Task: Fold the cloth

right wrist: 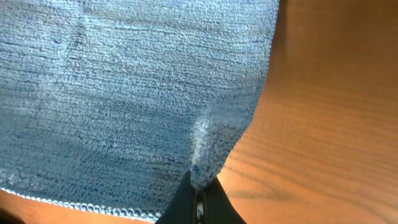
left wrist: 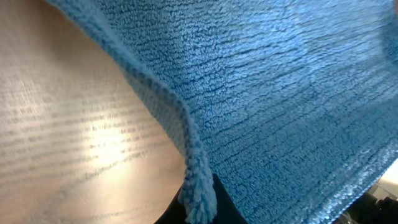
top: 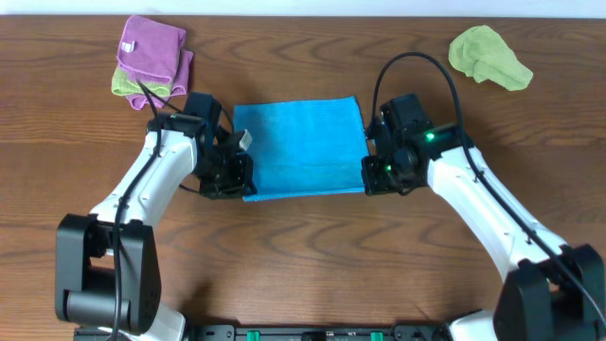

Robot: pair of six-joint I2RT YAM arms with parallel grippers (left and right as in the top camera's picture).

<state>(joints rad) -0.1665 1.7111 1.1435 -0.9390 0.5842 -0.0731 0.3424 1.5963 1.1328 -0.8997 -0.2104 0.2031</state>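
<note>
The blue cloth [top: 301, 147] was held with its near edge up off the tabletop [top: 303, 256] between my arms; my left fingers [left wrist: 235, 213] were clamped on its near left corner, my right fingers [right wrist: 179, 210] on its near right one

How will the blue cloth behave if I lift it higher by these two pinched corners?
Probably floppy: the blue cloth puckers where the right gripper pinches it, so the middle should sag between the grips. Likely light, since its edge looks thin. Its looped pile looks grippy, so slipping from the left gripper seems unlikely.
</note>
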